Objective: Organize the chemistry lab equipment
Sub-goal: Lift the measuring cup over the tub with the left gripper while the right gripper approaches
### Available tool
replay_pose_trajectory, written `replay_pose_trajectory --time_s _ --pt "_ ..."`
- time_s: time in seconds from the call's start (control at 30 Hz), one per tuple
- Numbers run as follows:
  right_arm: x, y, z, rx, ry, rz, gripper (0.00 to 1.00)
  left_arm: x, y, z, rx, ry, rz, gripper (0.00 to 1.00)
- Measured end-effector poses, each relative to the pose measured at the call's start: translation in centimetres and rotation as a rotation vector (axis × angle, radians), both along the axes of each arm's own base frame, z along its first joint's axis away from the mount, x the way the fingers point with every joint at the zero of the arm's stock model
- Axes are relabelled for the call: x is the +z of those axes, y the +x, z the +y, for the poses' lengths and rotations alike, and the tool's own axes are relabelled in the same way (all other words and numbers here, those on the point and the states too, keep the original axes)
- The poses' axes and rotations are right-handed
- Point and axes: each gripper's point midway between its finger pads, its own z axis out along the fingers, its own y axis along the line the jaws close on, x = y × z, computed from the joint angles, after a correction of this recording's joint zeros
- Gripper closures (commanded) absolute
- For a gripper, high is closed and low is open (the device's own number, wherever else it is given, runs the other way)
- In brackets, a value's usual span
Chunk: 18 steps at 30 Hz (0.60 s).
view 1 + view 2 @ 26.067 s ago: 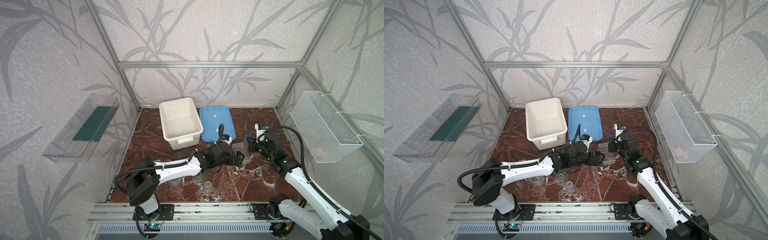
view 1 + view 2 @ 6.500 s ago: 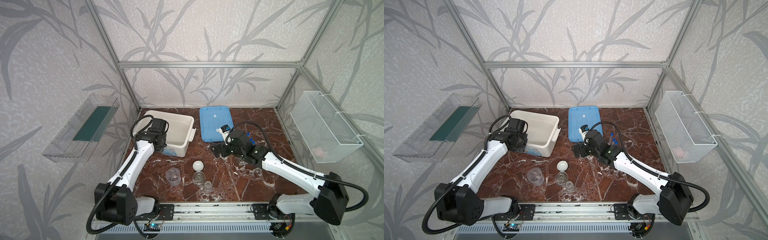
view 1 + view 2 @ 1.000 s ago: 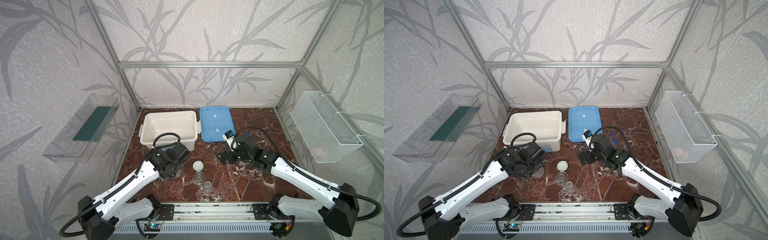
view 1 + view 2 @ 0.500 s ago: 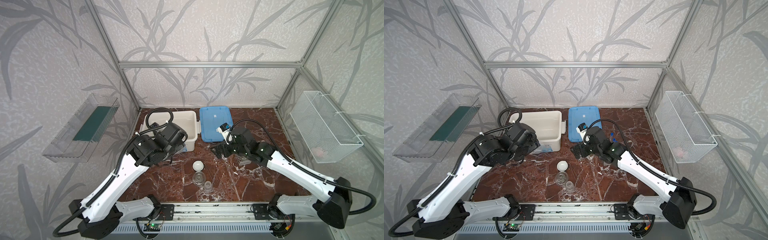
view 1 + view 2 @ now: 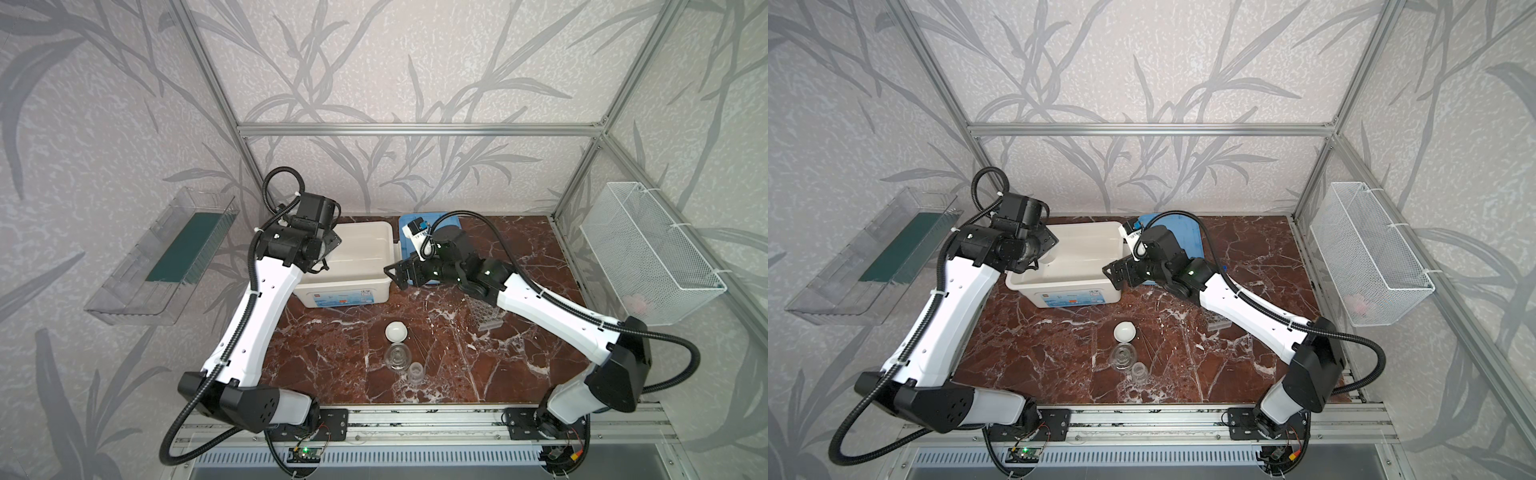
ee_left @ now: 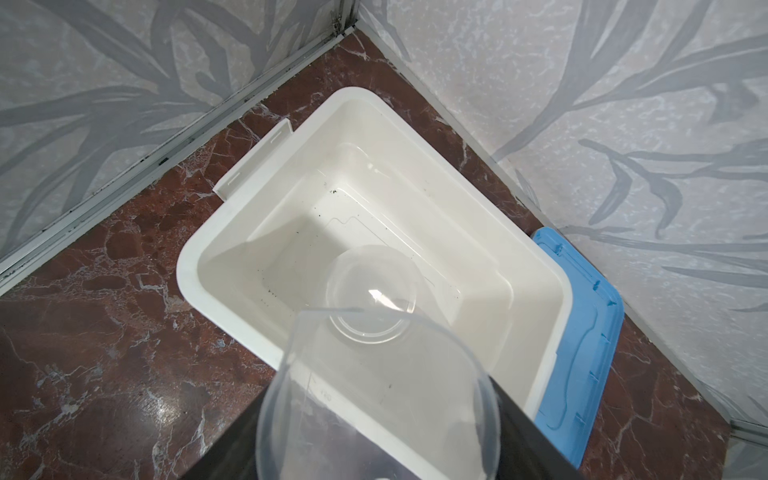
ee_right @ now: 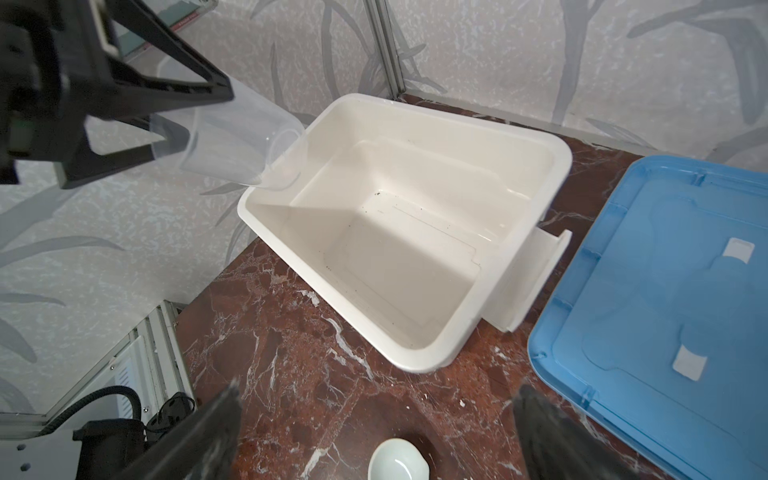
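Left gripper [image 7: 195, 120]: clamped on clear beaker [image 7: 249, 137]; beaker tilted, held above left end of white box [image 5: 345, 291]
Right gripper [image 5: 397, 276]: jaws wide apart, nothing held; hovers by box's right end, beside blue lid [image 7: 665, 311]
Table [image 5: 332, 365] front: white dish [image 5: 395, 331], flask [image 5: 398, 357], small beaker [image 5: 415, 371] close together; dish nearest box
Tube rack [image 5: 484, 316]: on table, partly under right arm

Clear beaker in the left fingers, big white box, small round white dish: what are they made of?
Clear beaker: see-through, thin-walled, faint graduation marks; probably plastic, glass not ruled out. Big white box: opaque glossy moulded plastic, with rounded rim and handle tab. Small round white dish: smooth, shiny white; likely glazed ceramic, possibly plastic.
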Motion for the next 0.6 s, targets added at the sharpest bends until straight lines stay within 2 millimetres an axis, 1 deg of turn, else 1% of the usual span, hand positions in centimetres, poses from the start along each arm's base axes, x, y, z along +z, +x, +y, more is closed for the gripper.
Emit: replay_pose_trajectory --time_s 0.1,0.2,0.27,0.33,0.43,0.53,0.6 --pt "0.1 0.2 2.3 0.021 0.011 0.006 0.01 -2.5 1.8 1.5 0.014 0.020 0.054 0.32" --pt "-0.1 0.9 4.7 0.035 0.022 0.013 0.02 -5.7 3.5 2.7 0.013 0.031 0.122 0.32" --pt "-0.8 1.2 6.0 0.046 0.018 0.025 0.02 -7.6 4.4 3.1 0.008 0.025 0.163 0.32" --pt "-2.0 1.6 7.1 0.055 0.002 0.041 0.02 -9.4 5.3 3.3 -0.005 0.017 0.198 0.33" --pt "-3.8 1.9 8.2 0.062 -0.033 0.065 0.03 -11.2 6.1 3.4 -0.027 0.024 0.248 0.33" --pt "-5.3 2.0 8.3 0.059 -0.068 0.084 0.03 -12.3 7.5 3.4 -0.049 0.040 0.291 0.33" --pt "-5.7 2.0 8.2 0.058 -0.082 0.089 0.03 -12.7 8.6 3.6 -0.062 0.059 0.309 0.33"
